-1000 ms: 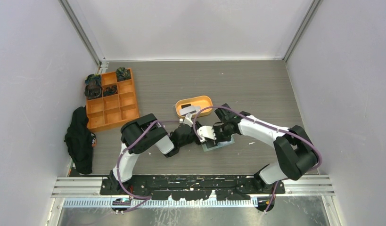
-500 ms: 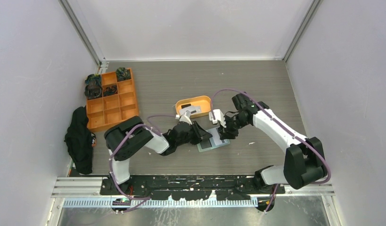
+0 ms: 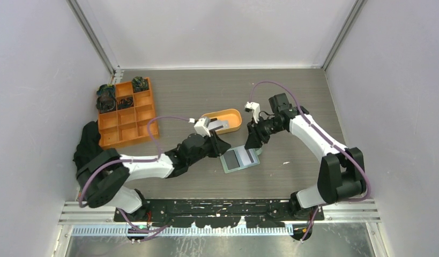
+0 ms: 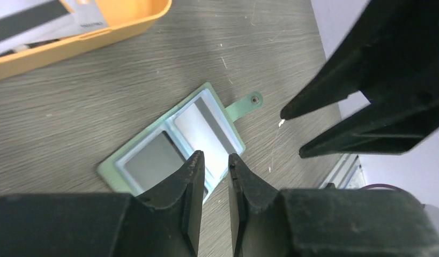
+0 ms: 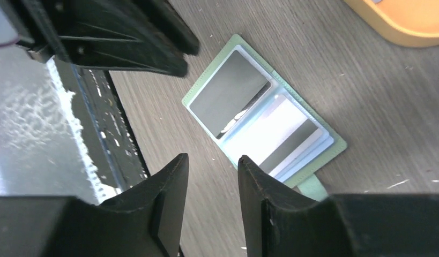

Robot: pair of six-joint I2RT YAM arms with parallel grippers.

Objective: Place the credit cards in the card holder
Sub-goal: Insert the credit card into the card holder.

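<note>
The card holder [image 3: 239,159] lies open and flat on the table, with its snap tab [image 4: 246,104] pointing right. It holds a grey card [image 4: 153,160] in one pocket and a white card with a dark stripe [image 4: 203,126] in the other. The right wrist view shows them too: the dark card [image 5: 230,91] and the striped card [image 5: 284,134]. More credit cards [image 3: 217,126] lie in the orange oval tray [image 3: 233,115]. My left gripper [image 3: 218,144] hovers at the holder's left edge, jaws slightly apart and empty. My right gripper [image 3: 253,141] hovers above its far right corner, open and empty.
An orange grid organiser [image 3: 126,112] with dark bundles in its back cells stands at the far left. A black cloth [image 3: 91,155] lies at the left edge. The metal rail [image 3: 222,206] runs along the near edge.
Both grippers have pulled off the card holder: the left one back to the left, the right one up and towards the back. The holder now lies uncovered and open.
</note>
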